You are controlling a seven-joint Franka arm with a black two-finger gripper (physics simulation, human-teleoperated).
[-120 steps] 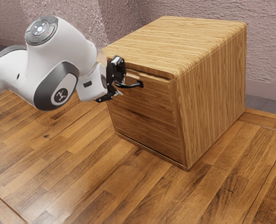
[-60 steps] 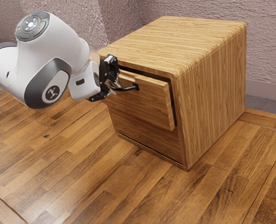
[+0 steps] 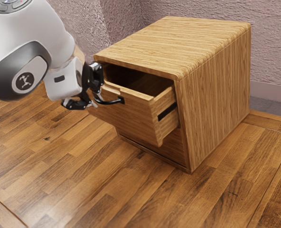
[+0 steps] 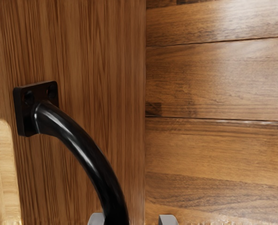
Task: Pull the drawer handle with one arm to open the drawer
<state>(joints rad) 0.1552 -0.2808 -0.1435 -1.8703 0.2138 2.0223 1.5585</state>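
Drawer (image 3: 135, 116) had travelled from barely ajar to well out of cabinet (image 3: 211, 80) | handle (image 3: 111, 101) sat directly at pincer (image 3: 96, 97); pincer's closure could not be told | opening judged partly complete

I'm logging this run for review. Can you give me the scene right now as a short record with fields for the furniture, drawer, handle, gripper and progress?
cabinet: wooden box standing on a wooden plank floor
drawer: upper one, pulled partly out of the cabinet, its inside open to view
handle: black curved bar fixed to the drawer front by a square plate
gripper: at the handle, on the end toward the exterior view's left
progress: drawer open part way
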